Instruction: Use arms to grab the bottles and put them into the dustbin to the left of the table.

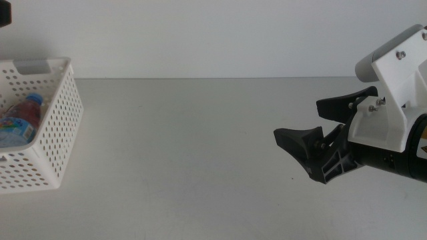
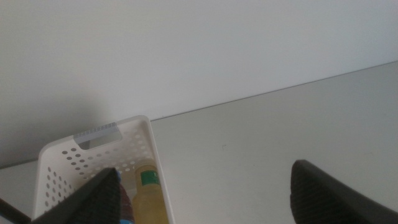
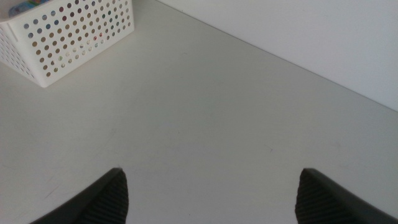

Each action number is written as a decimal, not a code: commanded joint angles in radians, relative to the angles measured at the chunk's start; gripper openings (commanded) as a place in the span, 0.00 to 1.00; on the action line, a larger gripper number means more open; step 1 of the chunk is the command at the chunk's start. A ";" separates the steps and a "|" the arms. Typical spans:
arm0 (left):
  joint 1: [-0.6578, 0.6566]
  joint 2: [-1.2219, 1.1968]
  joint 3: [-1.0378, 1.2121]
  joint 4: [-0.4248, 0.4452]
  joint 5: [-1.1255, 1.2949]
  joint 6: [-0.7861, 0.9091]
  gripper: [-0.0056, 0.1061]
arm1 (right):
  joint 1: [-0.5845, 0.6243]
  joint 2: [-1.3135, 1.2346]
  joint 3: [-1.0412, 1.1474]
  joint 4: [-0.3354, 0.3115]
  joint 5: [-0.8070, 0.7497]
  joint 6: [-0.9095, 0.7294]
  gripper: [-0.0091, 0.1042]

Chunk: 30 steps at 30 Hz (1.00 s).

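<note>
Right gripper [image 1: 313, 143] sits nearest in the middle view, well above the table [image 1: 200, 153] at the right side, jaws spread wide w/ nothing between them; its own wrist view shows the same, two dark jaw tips far apart and only bare grey top between. Left gripper [image 2: 205, 193] shows only a dark tip in the middle view's top left corner; in its wrist view the jaws are also wide open and empty, hanging just beside and partly over the bin [image 2: 99, 140]. Beyond the right gripper the tabletop runs bare to the back wall, no bottle standing on it in any view. Far left, the bin rests on the table's left edge w/ bottles already inside: a blue-capped bottle of red drink lying near the front wall, and the yellow tea bottle [image 2: 149, 193] seen from the left wrist. The red item is a bottle, not the can. Judgement: task looks done or all but done, since nothing is left on the table to grab. What's left, prob just pulling both arms back to rest.
</note>
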 commanded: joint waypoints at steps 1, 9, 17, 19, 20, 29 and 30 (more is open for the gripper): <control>-0.007 -0.007 -0.024 -0.013 -0.072 -0.013 0.89 | 0.000 -0.029 -0.018 -0.005 -0.064 -0.012 0.70; -0.007 -0.007 -0.021 -0.014 -0.073 -0.013 0.89 | -0.079 -0.154 0.070 -0.002 -0.064 -0.012 0.70; -0.007 -0.158 0.151 -0.003 -0.204 -0.013 0.89 | -0.297 -0.336 0.181 -0.002 -0.072 -0.012 0.70; -0.007 -0.211 0.243 -0.003 -0.286 -0.013 0.89 | -0.347 -0.381 0.212 -0.002 -0.072 -0.012 0.70; -0.007 -0.244 0.293 -0.003 -0.319 -0.013 0.89 | -0.373 -0.405 0.227 -0.001 -0.072 -0.012 0.70; -0.007 -0.653 0.755 0.096 -0.402 -0.013 0.89 | -0.562 -0.699 0.441 0.029 -0.071 -0.012 0.70; -0.007 -0.699 0.797 0.095 -0.414 -0.013 0.89 | -0.578 -0.732 0.471 0.029 -0.070 -0.012 0.70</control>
